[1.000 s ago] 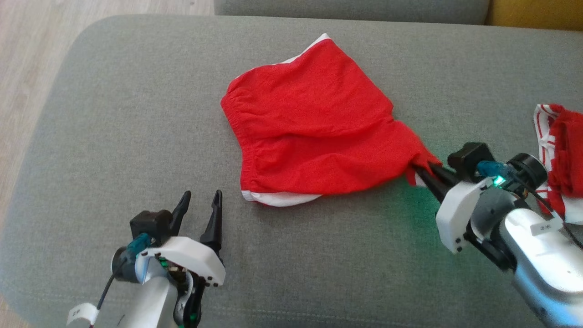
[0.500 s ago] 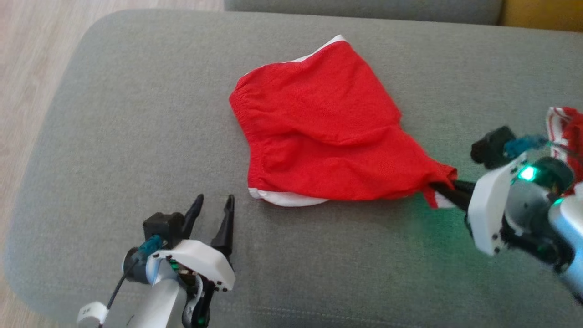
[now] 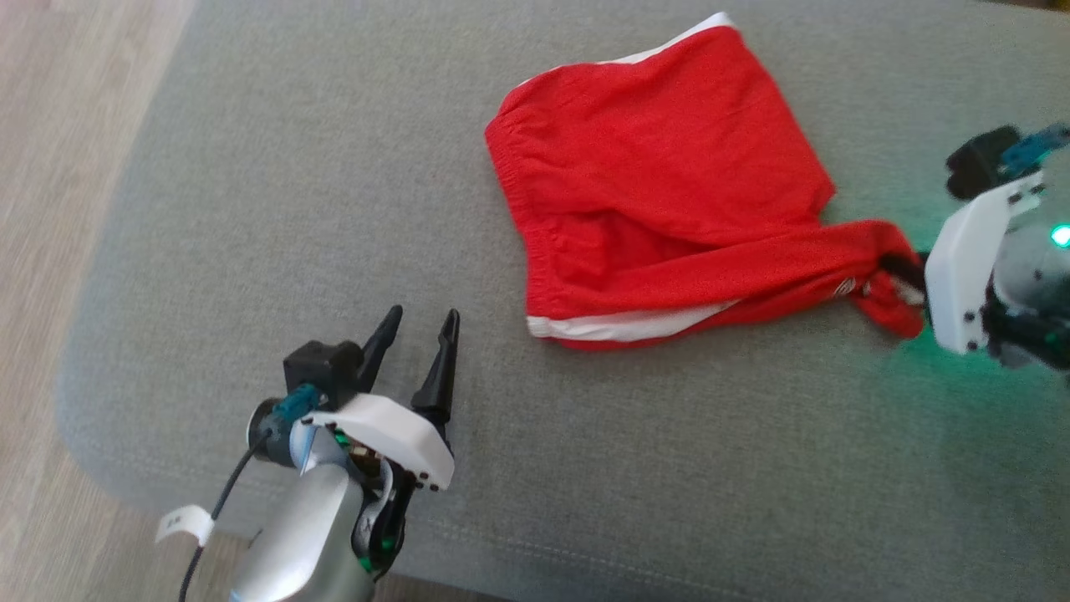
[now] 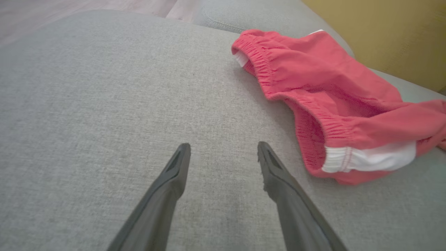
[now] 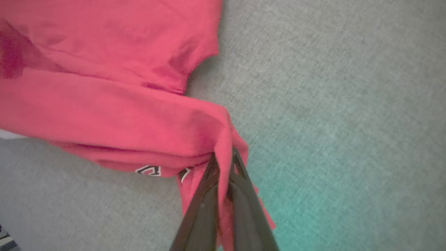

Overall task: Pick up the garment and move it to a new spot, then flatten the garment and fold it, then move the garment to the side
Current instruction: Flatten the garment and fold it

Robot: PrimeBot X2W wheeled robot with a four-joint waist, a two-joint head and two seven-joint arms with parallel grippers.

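A broad grey woven-fabric sofa cushion [image 3: 251, 209] carried the pair of red mesh shorts with white side trim [image 3: 660, 176]. The shorts lay crumpled ahead and to the right of the left claw [image 3: 422, 319], well apart from it. That claw hung released over bare cushion. The right claw [image 3: 901, 280] was clenched on a bunched leg hem, and the shorts stretched away to its left.

Soft, even daylight, with only weak shadows under the garment [image 3: 660, 167]. A green glow tints the cushion [image 3: 251, 251] beside the right hand [image 3: 899, 272], which looks blurred, probably by motion.
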